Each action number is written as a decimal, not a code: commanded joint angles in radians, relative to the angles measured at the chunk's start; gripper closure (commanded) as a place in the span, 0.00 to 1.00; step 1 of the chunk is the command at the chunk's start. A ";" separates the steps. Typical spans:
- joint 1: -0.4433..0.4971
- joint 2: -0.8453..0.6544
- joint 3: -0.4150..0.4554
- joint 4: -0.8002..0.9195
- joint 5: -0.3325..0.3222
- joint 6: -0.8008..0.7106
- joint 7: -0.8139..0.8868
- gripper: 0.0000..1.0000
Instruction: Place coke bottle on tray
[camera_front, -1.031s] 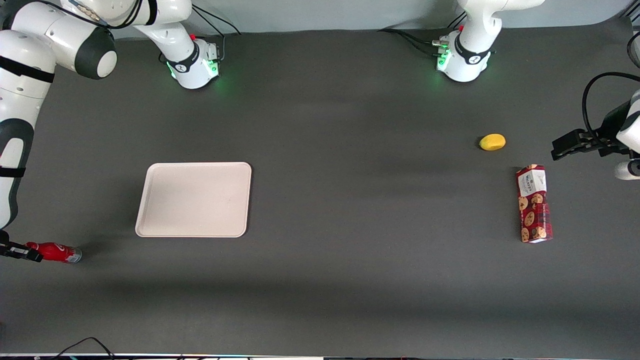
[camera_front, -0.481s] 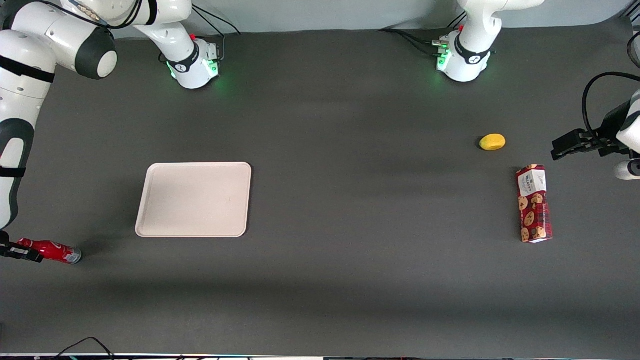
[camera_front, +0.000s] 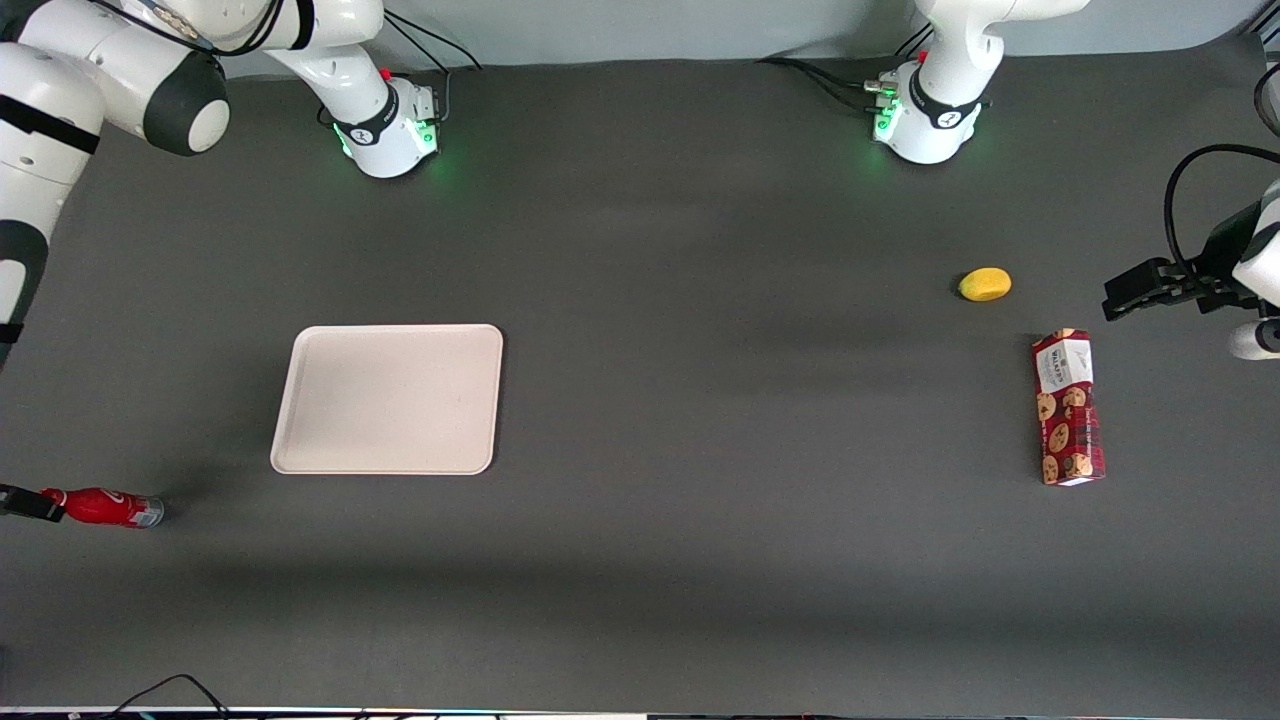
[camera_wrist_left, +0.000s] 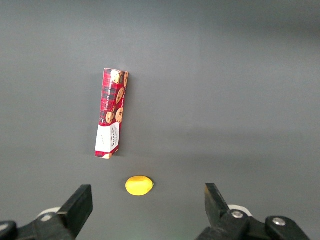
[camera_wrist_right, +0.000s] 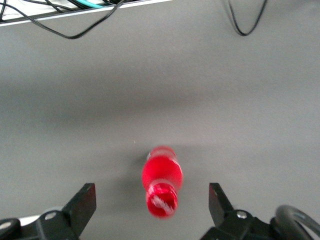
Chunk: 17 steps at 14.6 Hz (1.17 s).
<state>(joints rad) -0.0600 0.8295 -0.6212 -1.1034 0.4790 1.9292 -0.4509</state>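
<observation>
The coke bottle (camera_front: 103, 507), small and red with a silvery base, lies on its side on the dark table at the working arm's end. Its red cap points at my gripper (camera_front: 24, 503). In the right wrist view the gripper (camera_wrist_right: 151, 196) is open, with its two black fingers wide apart on either side of the bottle (camera_wrist_right: 162, 176). The cap lies well below the fingertips. The cream-beige tray (camera_front: 388, 398) lies flat beside the bottle, a little farther from the front camera and toward the table's middle. Nothing is on the tray.
A red cookie box (camera_front: 1068, 407) and a yellow lemon (camera_front: 985, 284) lie toward the parked arm's end of the table. Both also show in the left wrist view, the box (camera_wrist_left: 112, 113) and the lemon (camera_wrist_left: 138, 185). Cables (camera_wrist_right: 70, 30) run along the table's edge past the bottle.
My gripper has risen, so the bottle's cap now shows past the finger. The bottle rocked slightly and stays lying down. The arm's upper links shifted outward.
</observation>
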 joint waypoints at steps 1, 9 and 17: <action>0.003 -0.122 -0.008 -0.010 -0.094 -0.117 0.018 0.00; 0.008 -0.496 -0.084 -0.035 -0.278 -0.416 0.018 0.00; 0.019 -0.466 -0.052 -0.281 -0.275 -0.143 -0.124 0.00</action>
<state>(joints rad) -0.0584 0.3587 -0.6907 -1.2756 0.2275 1.6646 -0.5173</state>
